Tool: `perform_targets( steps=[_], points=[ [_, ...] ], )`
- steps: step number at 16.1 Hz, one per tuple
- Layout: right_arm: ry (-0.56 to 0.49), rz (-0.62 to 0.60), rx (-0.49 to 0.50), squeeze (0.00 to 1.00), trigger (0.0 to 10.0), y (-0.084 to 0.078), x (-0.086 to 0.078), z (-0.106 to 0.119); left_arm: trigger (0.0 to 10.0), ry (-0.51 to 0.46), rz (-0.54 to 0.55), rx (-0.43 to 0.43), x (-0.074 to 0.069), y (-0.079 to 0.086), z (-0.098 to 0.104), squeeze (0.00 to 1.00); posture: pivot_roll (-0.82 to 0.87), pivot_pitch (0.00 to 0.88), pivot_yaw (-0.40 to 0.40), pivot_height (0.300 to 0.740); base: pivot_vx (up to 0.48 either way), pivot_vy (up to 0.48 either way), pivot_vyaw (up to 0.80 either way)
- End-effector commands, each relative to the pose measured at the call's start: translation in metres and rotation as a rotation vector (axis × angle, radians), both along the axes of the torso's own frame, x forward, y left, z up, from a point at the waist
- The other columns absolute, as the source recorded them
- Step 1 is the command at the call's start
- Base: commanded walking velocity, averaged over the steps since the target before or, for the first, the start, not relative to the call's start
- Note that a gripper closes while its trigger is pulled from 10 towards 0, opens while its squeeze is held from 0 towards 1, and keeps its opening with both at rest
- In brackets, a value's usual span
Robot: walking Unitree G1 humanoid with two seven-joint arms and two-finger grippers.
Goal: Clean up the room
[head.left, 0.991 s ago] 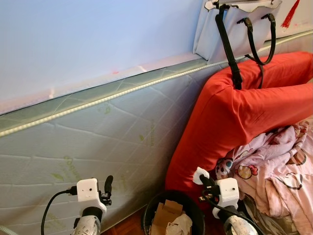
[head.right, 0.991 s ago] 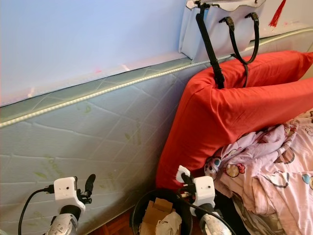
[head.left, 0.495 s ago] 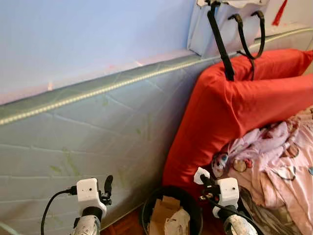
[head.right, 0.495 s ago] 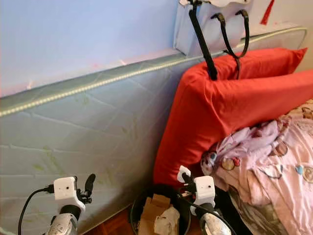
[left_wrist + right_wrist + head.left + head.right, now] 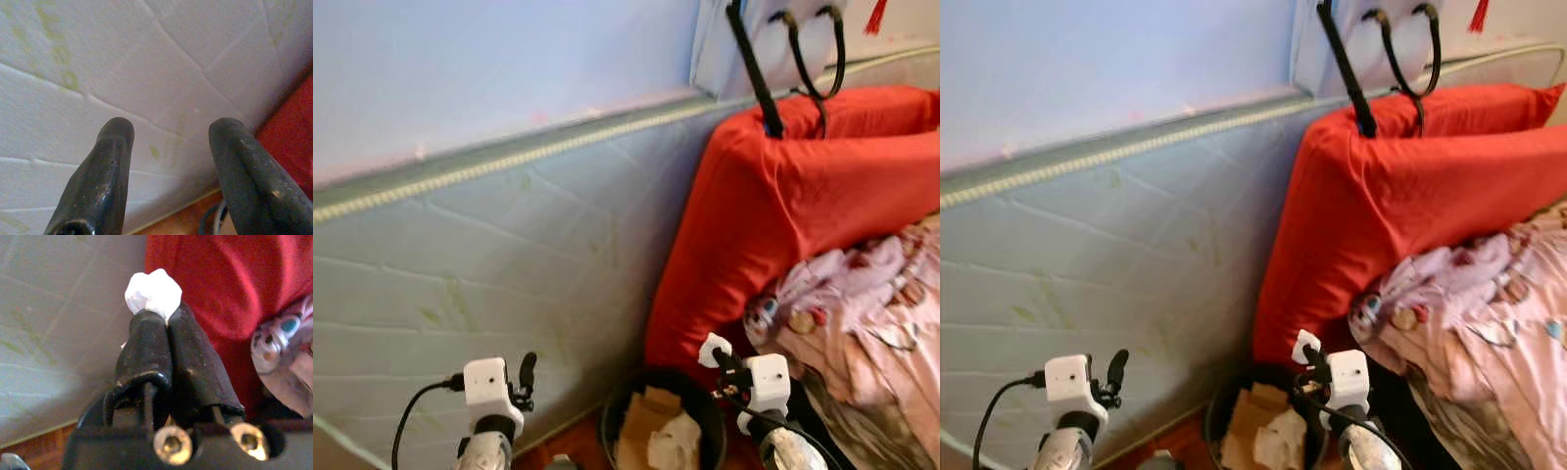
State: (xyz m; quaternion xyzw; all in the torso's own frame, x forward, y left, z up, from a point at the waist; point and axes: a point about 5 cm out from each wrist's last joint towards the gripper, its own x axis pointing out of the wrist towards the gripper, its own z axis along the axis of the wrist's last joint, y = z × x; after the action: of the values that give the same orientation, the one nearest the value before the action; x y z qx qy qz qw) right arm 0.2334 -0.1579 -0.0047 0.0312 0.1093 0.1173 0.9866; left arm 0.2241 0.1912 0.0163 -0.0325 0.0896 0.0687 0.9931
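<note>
My right tool (image 5: 157, 308) has its two black fingers pressed together on a small white crumpled wad (image 5: 152, 290), which I hold well above and to the right of the black bin (image 5: 710, 411). The bin stands on the floor between the grey quilted mattress (image 5: 509, 264) and the red cushion (image 5: 803, 206), and it holds brown and white paper scraps (image 5: 658, 441). My left tool (image 5: 171, 147) is spread and empty, pointing at the mattress side. Pink printed bedding (image 5: 862, 323) lies beside the cushion.
</note>
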Motion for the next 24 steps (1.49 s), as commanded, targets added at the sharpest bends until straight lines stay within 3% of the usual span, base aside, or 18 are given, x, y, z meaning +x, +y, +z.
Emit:
perform_targets(
  steps=[1,3,8,11,12,15,19,22,24],
  points=[
    [0.007,0.000,0.001,0.00,10.0,-0.001,0.001,0.000,10.0,0.003,-0.020,0.014,0.002,-0.003,0.001,0.00,0.04,0.000,-0.029,0.665,0.000,0.000,0.00],
    [0.060,-0.002,-0.017,0.00,10.0,0.000,0.002,-0.006,10.0,0.005,-0.021,0.012,0.003,-0.003,0.002,0.00,0.04,0.000,-0.027,0.660,0.000,0.000,0.00],
    [0.066,-0.010,-0.031,0.00,10.0,0.000,0.008,-0.008,10.0,-0.001,-0.020,0.012,0.007,-0.001,0.004,0.00,0.04,0.000,-0.024,0.640,0.000,0.000,0.00],
    [0.137,-0.007,-0.035,0.00,10.0,0.002,0.010,-0.016,10.0,-0.005,-0.018,0.011,0.010,0.001,0.006,0.00,0.05,0.000,-0.023,0.640,0.000,0.000,0.00],
    [0.209,-0.033,-0.047,0.00,10.0,0.000,0.014,-0.023,10.0,-0.018,-0.027,0.012,0.019,0.001,0.013,0.00,0.06,0.000,-0.022,0.640,0.000,0.000,0.00],
    [0.276,-0.067,-0.020,0.00,10.0,0.000,0.027,-0.021,10.0,-0.045,-0.031,0.010,0.025,0.003,0.023,0.00,0.09,0.029,-0.026,0.640,0.000,0.000,0.00],
    [0.323,-0.051,-0.021,0.00,10.0,0.013,0.045,-0.014,10.0,-0.093,-0.011,0.023,0.027,0.006,0.040,0.00,0.16,0.108,-0.053,0.640,0.000,0.000,0.00],
    [0.305,0.020,-0.092,0.00,10.0,0.025,0.062,0.000,10.0,-0.105,-0.001,0.028,0.025,0.008,0.049,0.00,0.19,0.164,-0.069,0.640,0.000,0.000,0.00],
    [0.303,0.113,-0.130,0.00,10.0,0.041,0.071,0.008,10.0,-0.107,-0.001,0.046,0.017,0.010,0.055,0.00,0.23,0.215,-0.087,0.640,0.000,0.000,0.00]
  ],
)
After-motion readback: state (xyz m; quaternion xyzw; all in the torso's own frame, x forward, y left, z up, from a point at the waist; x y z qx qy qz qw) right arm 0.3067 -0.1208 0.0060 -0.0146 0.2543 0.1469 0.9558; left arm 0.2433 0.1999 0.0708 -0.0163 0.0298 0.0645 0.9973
